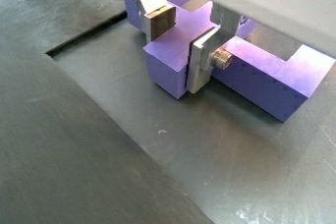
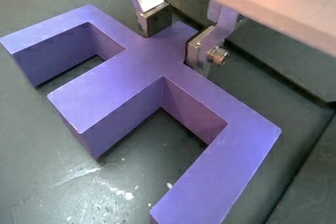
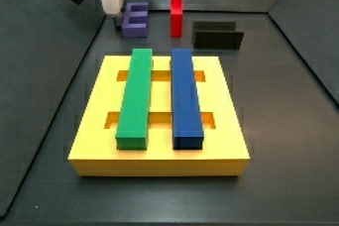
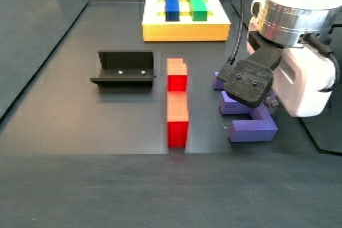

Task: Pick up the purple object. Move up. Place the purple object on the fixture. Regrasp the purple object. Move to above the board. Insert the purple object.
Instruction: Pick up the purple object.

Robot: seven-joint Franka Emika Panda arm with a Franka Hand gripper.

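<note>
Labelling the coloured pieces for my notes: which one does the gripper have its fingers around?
The purple object, the comb-shaped block. The gripper has its fingers on either side of its middle bar. The red bar stands free, and the green bar and blue bar lie on the board.

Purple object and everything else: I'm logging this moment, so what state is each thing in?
Gripper: down at purple object, fingers astride its middle prong.
Purple object: flat on floor.
Fixture: empty.
Board: green bar and blue bar seated.
Red bar: lying on floor.

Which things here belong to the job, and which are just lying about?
Job:
purple object, lying on the floor
pincer, down at it, fingers either side of one rib
fixture
board

Lying about:
red bar
green bar
blue bar
</note>
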